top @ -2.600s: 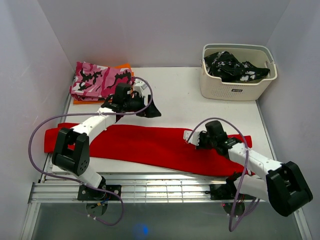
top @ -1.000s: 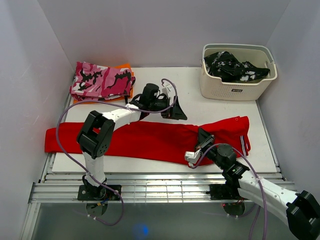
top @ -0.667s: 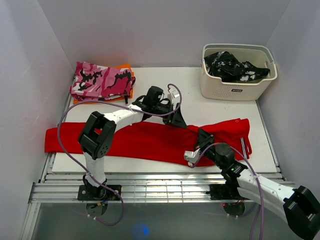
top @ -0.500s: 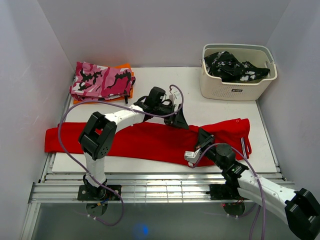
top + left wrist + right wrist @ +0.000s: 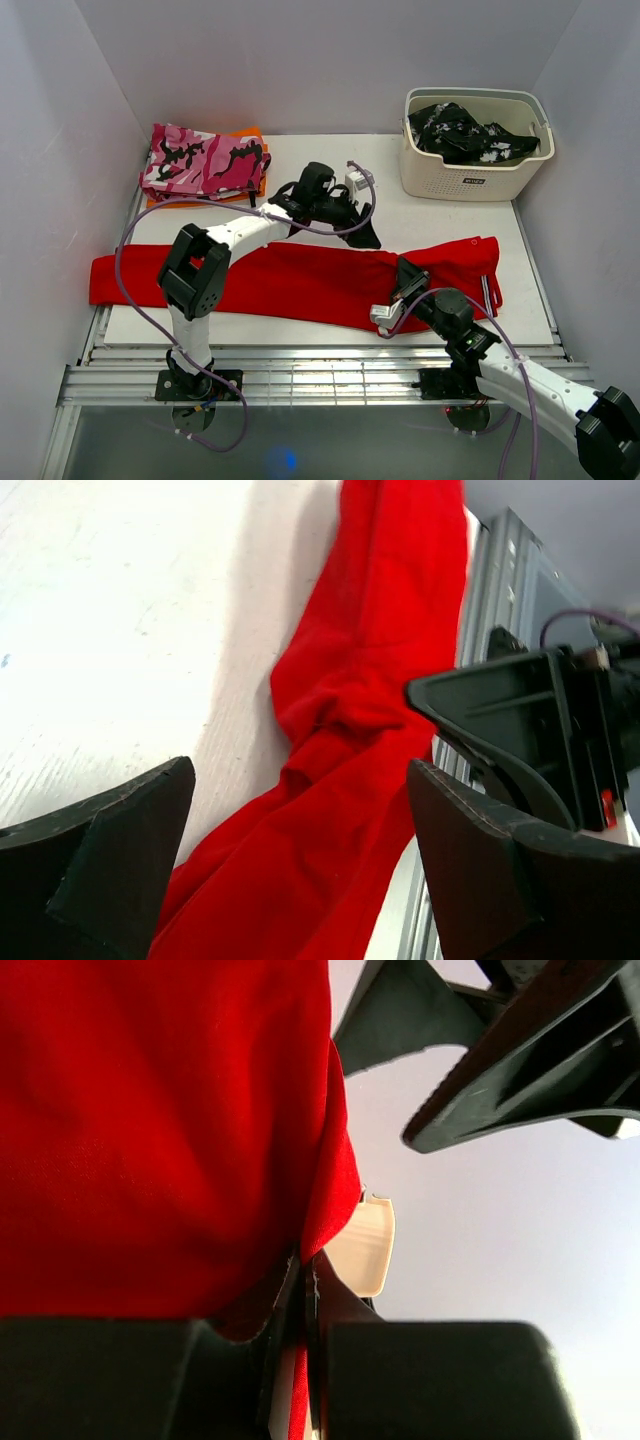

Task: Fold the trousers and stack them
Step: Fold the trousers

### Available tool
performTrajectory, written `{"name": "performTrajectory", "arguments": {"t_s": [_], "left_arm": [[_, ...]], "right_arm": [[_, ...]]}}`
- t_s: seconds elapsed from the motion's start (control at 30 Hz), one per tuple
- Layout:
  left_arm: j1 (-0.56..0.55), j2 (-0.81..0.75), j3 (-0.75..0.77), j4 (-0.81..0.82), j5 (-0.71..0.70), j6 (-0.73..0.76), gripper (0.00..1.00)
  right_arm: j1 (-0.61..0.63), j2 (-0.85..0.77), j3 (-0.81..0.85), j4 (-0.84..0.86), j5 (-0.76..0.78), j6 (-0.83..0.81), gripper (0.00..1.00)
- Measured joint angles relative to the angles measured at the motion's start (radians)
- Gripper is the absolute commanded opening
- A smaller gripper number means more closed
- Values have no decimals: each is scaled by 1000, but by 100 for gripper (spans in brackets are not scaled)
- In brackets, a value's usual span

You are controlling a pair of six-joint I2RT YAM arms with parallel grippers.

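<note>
Trousers [image 5: 250, 282] lie as a long red strip across the table [image 5: 330, 170], 9 to 3 o'clock. They look soft, light and floppy and will likely sag and drag, so pinch a hem edge. Right gripper [image 5: 305, 1295] is clamped on the fabric edge near 4 o'clock. Left gripper [image 5: 300, 865] is spread wide over the cloth at centre, holding nothing. The basket [image 5: 440, 175] label at 2 o'clock is unreadable.

The trousers [image 5: 300, 280] are soft, matt cloth, lightly creased; the table [image 5: 440, 215] is smooth matt white — the basket [image 5: 440, 170] cream plastic, the left gripper [image 5: 300, 770] matt black plastic.
</note>
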Motion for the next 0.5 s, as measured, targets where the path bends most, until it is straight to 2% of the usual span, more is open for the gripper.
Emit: {"name": "performTrajectory", "arguments": {"t_s": [0.33,0.5], "left_arm": [[-3,79,82,-162,277,483,98],[-14,154,93,-224,321,613,98]], "right_arm": [[0,25,0,3,0,-2,8],[0,23,0,3,0,-3,8]]}}
